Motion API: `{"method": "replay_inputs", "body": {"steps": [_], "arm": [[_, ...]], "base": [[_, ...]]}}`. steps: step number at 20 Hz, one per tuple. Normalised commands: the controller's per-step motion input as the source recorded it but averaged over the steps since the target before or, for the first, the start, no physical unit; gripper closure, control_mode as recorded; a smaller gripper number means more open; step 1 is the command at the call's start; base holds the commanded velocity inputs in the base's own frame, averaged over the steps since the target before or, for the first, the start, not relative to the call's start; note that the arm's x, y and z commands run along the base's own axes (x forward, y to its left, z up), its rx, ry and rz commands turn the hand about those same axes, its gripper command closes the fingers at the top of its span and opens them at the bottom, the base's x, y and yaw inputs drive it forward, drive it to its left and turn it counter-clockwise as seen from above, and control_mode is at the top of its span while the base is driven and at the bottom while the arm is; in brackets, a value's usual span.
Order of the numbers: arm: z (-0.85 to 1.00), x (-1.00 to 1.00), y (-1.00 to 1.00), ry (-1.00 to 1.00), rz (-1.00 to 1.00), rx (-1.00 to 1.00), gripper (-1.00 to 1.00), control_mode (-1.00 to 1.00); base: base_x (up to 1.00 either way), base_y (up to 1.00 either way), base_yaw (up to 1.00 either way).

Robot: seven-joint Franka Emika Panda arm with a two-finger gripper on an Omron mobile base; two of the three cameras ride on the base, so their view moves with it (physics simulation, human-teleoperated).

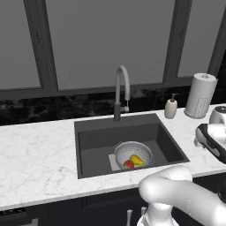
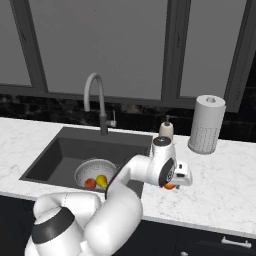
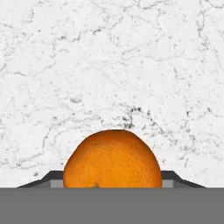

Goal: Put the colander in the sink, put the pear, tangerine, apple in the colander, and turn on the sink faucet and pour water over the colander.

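Left base view gives us the sink [image 1: 95,145] first: a wide, dark grey rectangular basin sunk into the white marble counter [image 1: 35,150], with a paler grey square on its floor. Behind it rises the sink faucet [image 1: 120,90], a tall grey gooseneck on a dark cylindrical base, its spout arching forward over the basin. We see no water running from it.

Inside the basin, toward the front and partly over the pale square, sits the colander [image 1: 133,153], a round silvery-white perforated bowl. In it we find the yellow pear [image 1: 136,160] lying with its narrow end pointing back and left, and the red apple [image 1: 128,164] just beside it.

From the right base view, we see the white arm [image 2: 132,175] reaching up from the base and bending right, its hand hanging low over the counter to the right of the sink. The tangerine [image 3: 113,159] is there, round, bright orange and finely dimpled, showing as a small orange patch under the hand. In the hand view it lies between the two dark fingertips of the gripper [image 3: 113,180], which flank it closely on either side; we cannot tell whether they press on it.
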Motion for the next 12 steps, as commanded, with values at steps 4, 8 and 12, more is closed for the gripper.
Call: {"method": "replay_inputs", "body": {"steps": [4,8,12], "arm": [[0.16,0.00,1.00,0.00,0.24,-0.05,1.00,-1.00],[0.34,0.06,1.00,0.04,0.23,0.06,1.00,-1.00],[0.34,0.04,0.96,0.09,0.24,0.20,1.00,-1.00]], "base": [[0.00,0.00,0.00],[0.00,0.00,0.00],[0.00,0.00,0.00]]}}
